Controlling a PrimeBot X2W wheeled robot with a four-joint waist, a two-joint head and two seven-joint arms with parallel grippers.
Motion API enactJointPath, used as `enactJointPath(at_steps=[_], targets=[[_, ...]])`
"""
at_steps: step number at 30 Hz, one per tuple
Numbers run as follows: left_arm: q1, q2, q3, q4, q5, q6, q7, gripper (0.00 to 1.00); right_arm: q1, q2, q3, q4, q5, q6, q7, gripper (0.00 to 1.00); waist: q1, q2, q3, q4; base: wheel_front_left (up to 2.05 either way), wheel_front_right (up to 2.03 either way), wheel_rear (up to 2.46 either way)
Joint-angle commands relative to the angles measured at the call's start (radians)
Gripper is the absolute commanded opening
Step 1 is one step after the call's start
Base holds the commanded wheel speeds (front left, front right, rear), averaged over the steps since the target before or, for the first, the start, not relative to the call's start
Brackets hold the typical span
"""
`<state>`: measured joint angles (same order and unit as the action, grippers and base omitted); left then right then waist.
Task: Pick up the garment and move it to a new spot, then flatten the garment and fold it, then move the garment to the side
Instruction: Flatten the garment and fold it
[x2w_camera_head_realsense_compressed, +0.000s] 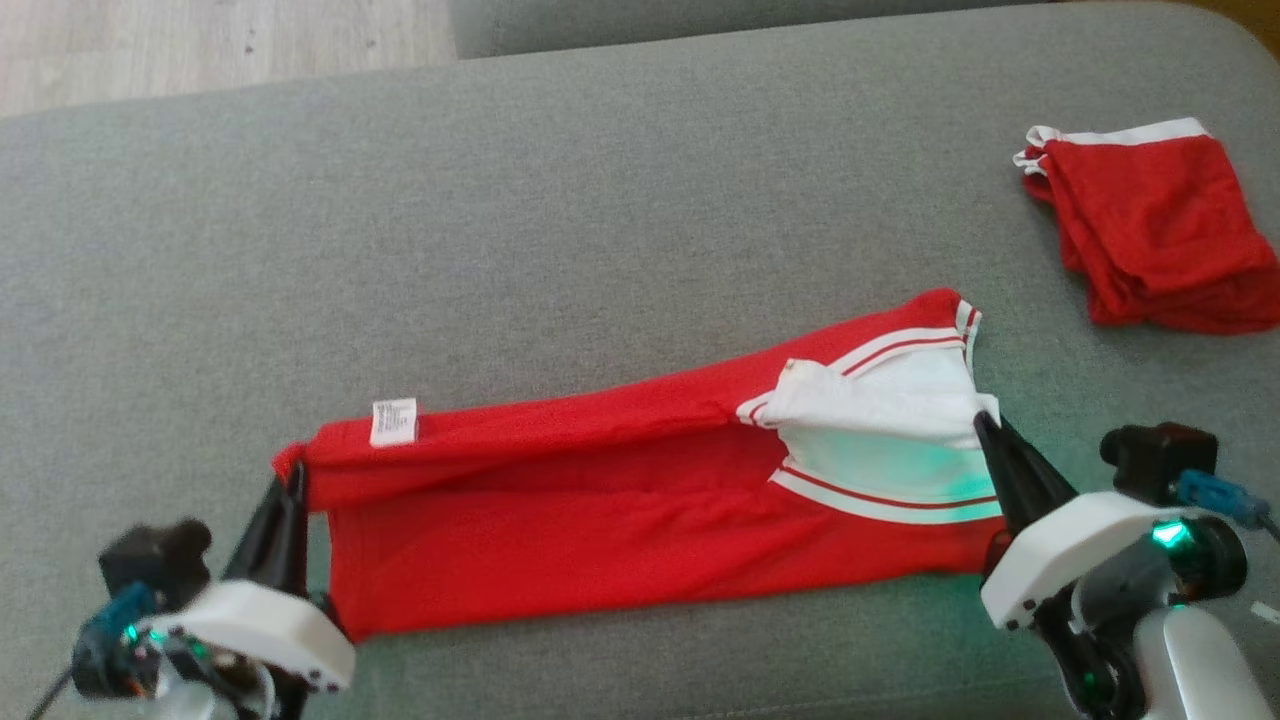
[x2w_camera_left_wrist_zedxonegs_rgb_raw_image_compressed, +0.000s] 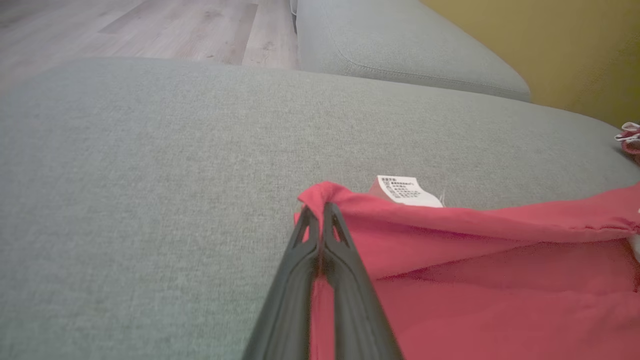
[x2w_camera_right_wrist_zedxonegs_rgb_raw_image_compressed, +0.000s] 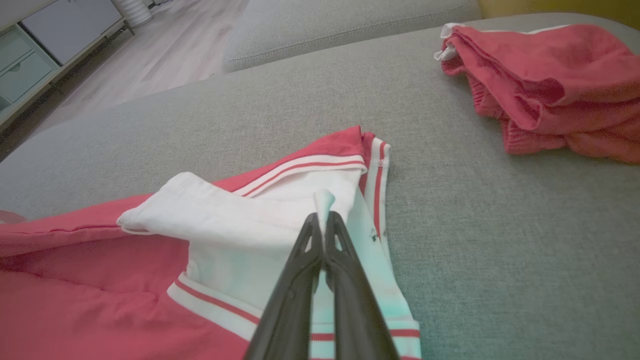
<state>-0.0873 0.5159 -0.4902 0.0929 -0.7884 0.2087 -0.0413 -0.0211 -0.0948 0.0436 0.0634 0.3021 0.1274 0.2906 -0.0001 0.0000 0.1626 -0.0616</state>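
The garment (x2w_camera_head_realsense_compressed: 620, 500) is red with a white, red-striped waistband, stretched in a long band across the grey cushion (x2w_camera_head_realsense_compressed: 600, 200). My left gripper (x2w_camera_head_realsense_compressed: 293, 478) is shut on its red left corner (x2w_camera_left_wrist_zedxonegs_rgb_raw_image_compressed: 320, 197), just beside a white care label (x2w_camera_left_wrist_zedxonegs_rgb_raw_image_compressed: 407, 191). At the other end my right gripper (x2w_camera_head_realsense_compressed: 985, 425) is shut on a pinch of the white waistband fabric (x2w_camera_right_wrist_zedxonegs_rgb_raw_image_compressed: 324, 200). A flap of white cloth (x2w_camera_right_wrist_zedxonegs_rgb_raw_image_compressed: 200, 212) is folded over the red part near that end. The garment lies low on the cushion between both grippers.
A second red garment with white trim (x2w_camera_head_realsense_compressed: 1150, 230) lies folded at the cushion's far right (x2w_camera_right_wrist_zedxonegs_rgb_raw_image_compressed: 545, 85). Wooden floor (x2w_camera_head_realsense_compressed: 200, 45) runs beyond the cushion's far edge, with another grey cushion (x2w_camera_left_wrist_zedxonegs_rgb_raw_image_compressed: 400, 45) behind. A pale cabinet (x2w_camera_right_wrist_zedxonegs_rgb_raw_image_compressed: 30, 45) stands off across the floor.
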Motion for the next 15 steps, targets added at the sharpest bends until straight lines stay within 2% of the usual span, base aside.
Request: enactJointPath(at_steps=[1,2,3,4,5,10,15], targets=[[-0.014,0.019,0.037,-0.028,0.004,0.007,-0.016,0.09,-0.001,0.003,0.013,-0.029,-0.008,0.003,-0.012,0.52,0.0001,0.0000,-0.005,0.001,0.00,0.00,0.00],[-0.003,0.015,0.034,-0.031,0.004,0.008,-0.022,0.23,0.002,0.005,0.011,-0.024,-0.012,0.003,-0.014,0.80,0.0001,0.0000,-0.010,0.002,0.00,0.00,0.00],[0.008,0.009,0.032,-0.036,0.001,0.008,-0.029,0.41,0.006,0.007,0.006,-0.020,-0.015,0.003,-0.018,0.98,0.0001,0.0000,-0.015,0.003,0.00,0.00,0.00],[0.021,0.005,0.030,-0.041,-0.002,0.009,-0.034,0.78,0.012,0.010,0.001,-0.017,-0.017,0.003,-0.020,1.00,0.0001,0.0000,-0.020,0.005,0.00,0.00,0.00],[0.033,0.002,0.026,-0.046,-0.004,0.009,-0.037,1.00,0.018,0.012,-0.004,-0.014,-0.019,0.003,-0.021,1.00,0.0001,0.0000,-0.026,0.006,0.00,0.00,0.00],[0.098,-0.008,0.018,-0.077,-0.017,0.014,-0.057,1.00,0.052,0.022,-0.038,-0.007,-0.031,0.003,-0.028,1.00,0.0001,0.0000,-0.054,0.018,0.00,0.00,0.00],[0.152,-0.016,0.037,-0.124,-0.018,0.043,-0.105,1.00,0.067,0.029,-0.080,-0.013,-0.035,0.003,-0.024,1.00,0.0001,0.0000,-0.075,0.038,0.00,0.00,0.00]])
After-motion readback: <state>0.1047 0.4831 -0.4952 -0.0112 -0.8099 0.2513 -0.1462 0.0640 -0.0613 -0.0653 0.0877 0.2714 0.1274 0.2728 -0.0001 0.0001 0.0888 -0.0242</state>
